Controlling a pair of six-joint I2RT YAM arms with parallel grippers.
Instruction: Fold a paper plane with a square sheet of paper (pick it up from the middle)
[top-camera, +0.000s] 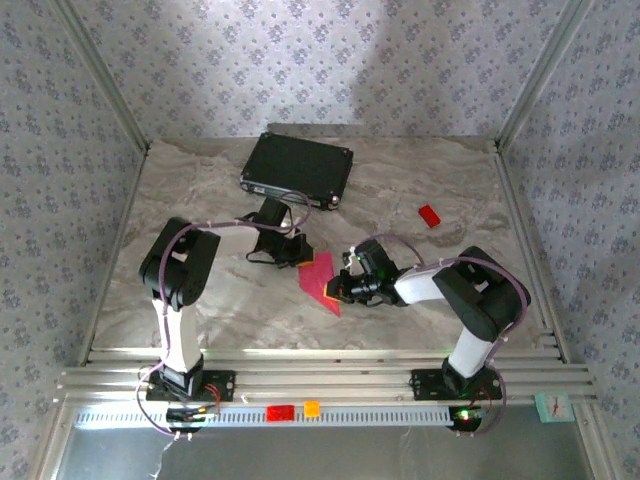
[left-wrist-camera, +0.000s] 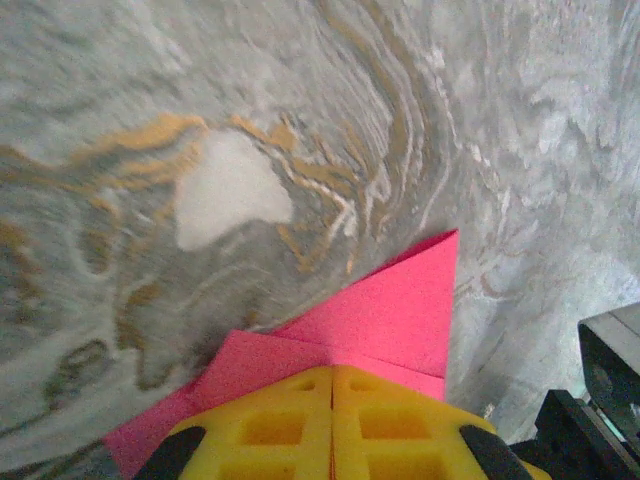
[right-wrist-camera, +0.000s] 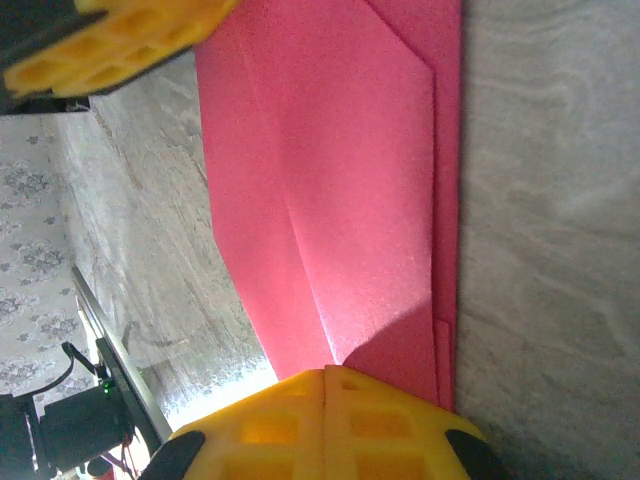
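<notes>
The pink paper (top-camera: 322, 278) is lying flat in the middle of the tabletop (top-camera: 200, 190), folded so that one end is making a point. It is sitting right between the two arms. The left arm (top-camera: 180, 280) is reaching in from the far left side, and the left jaws are pressed together with their yellow fingers (left-wrist-camera: 270, 425) sitting at the edge of the paper (left-wrist-camera: 385, 315). The right arm (top-camera: 470, 300) is reaching in from the right, and the right jaws are pressed together too, their yellow fingers (right-wrist-camera: 390, 430) resting at the other end of the paper (right-wrist-camera: 330, 180). The right jaws most likely have paper caught inside them, but I cannot tell if any paper is caught inside the left jaws. A long fold line is running along the paper between the two pairs of jaws. A black case (top-camera: 297, 170) is lying well behind the paper, and a small red block (top-camera: 429, 215) is lying off to the right.
</notes>
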